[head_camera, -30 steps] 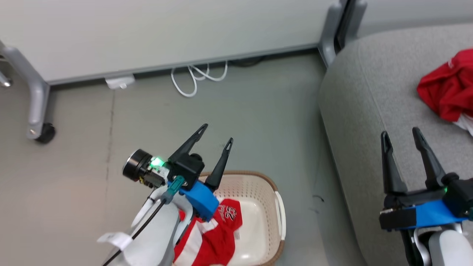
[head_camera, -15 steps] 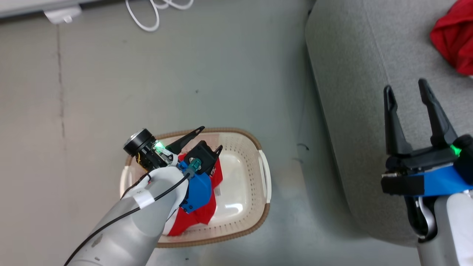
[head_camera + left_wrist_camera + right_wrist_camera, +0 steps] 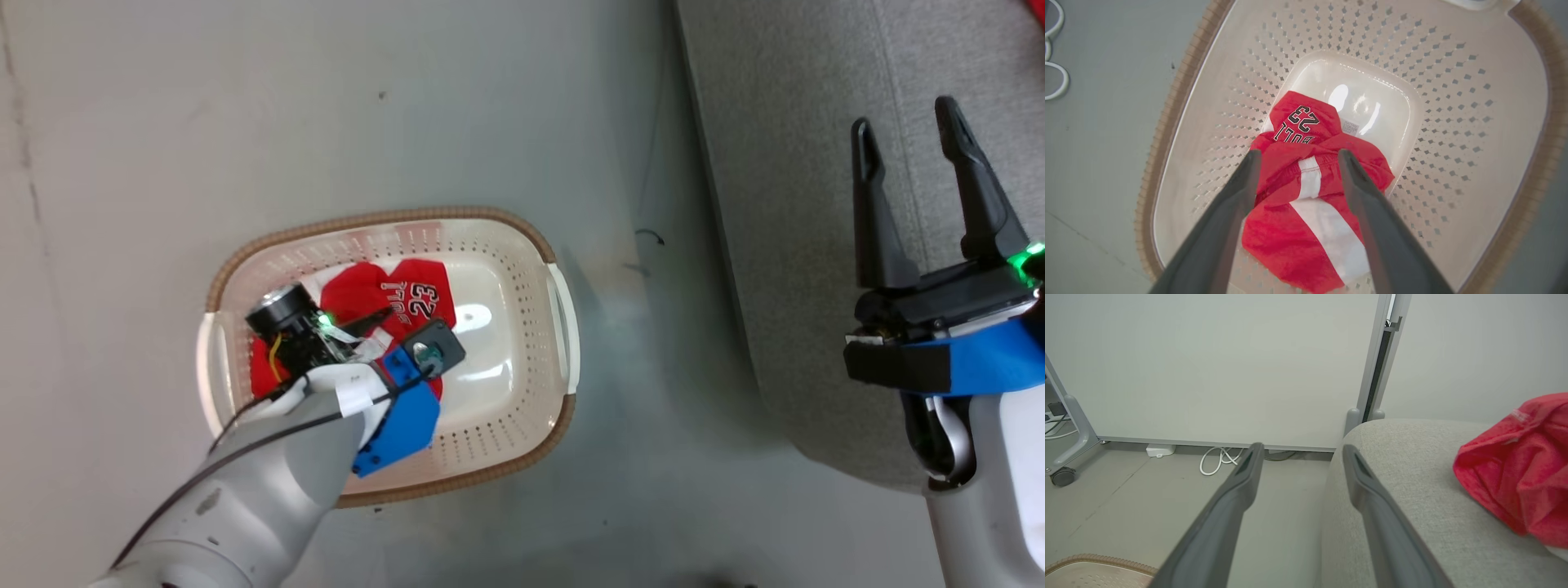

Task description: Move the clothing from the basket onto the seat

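One red garment (image 3: pixel 1282 232) lies crumpled on the bottom of the basket (image 3: pixel 1453 106), toward one end. Its number 23 (image 3: pixel 1300 116) is turned upward and a white stripe (image 3: pixel 1331 232) runs across the folds. A second red garment (image 3: pixel 1519 477) is already heaped on the seat (image 3: pixel 1412 473), so about half of the task is judged to be done.

The left tool (image 3: pixel 1298 157) is coming down over the basket with its jaws spread wide, above a raised bunch of fabric. Nothing is gripped, and the tips do not yet touch the cloth. The right tool (image 3: pixel 904 114) is also spread wide and empty, held over the near edge of the seat and well apart from the basket.

The garment is judged to be light, soft and limp, and nothing in it is fragile. The thin sports fabric may be a little slick, so a pinch on a single layer could slip out. Hold is best taken on the bunched ridge below the jaws, where several layers are stacked. Once raised, the cloth can be expected to hang down in a long drape, so enough height is needed to clear the basket's rim. The basket itself looks light and could be dragged if a fold catches.
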### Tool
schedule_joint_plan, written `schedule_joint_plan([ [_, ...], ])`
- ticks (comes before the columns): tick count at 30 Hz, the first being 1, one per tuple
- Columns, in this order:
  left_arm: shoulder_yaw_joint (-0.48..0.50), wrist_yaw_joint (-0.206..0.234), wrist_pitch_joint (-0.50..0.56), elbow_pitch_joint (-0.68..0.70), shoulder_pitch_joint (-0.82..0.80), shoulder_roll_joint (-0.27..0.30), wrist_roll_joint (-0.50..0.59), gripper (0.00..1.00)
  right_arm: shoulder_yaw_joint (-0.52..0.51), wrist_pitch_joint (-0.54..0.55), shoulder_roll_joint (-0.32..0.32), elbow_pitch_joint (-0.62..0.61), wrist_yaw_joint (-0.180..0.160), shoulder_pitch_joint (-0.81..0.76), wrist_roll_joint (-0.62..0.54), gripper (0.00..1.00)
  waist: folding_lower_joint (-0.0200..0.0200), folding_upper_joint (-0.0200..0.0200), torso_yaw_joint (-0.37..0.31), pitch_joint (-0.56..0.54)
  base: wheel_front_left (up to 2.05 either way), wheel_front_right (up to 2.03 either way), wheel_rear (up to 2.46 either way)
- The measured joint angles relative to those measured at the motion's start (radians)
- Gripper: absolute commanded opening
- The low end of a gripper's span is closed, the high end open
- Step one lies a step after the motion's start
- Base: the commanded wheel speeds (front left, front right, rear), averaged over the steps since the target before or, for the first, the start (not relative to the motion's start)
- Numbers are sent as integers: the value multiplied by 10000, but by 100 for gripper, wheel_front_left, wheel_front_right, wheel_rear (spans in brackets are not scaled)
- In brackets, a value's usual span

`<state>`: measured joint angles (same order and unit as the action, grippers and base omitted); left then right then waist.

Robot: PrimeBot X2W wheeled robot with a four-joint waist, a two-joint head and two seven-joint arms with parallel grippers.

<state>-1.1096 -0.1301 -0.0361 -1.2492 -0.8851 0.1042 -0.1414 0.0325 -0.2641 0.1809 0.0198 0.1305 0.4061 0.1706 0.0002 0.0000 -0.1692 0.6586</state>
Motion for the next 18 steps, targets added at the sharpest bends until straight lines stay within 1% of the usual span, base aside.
schedule_joint_plan([
  [4, -587, 0, 533, -140, -244, 297, -215, 100, 44, 0, 36, -121, 0, 159, 0, 100, 0, 0, -114, 484, 0, 0, 0],
  [9, -1206, 0, 1041, -194, -672, 533, -431, 100, 52, 0, 163, -339, 0, 381, 0, 100, 0, 0, -246, 1086, 0, 0, 0],
  [18, -1615, 0, 1848, -263, -1280, 577, -345, 100, 94, 0, 326, -838, 0, 679, 0, 100, 0, -1, -320, 2133, 0, 0, 0],
])
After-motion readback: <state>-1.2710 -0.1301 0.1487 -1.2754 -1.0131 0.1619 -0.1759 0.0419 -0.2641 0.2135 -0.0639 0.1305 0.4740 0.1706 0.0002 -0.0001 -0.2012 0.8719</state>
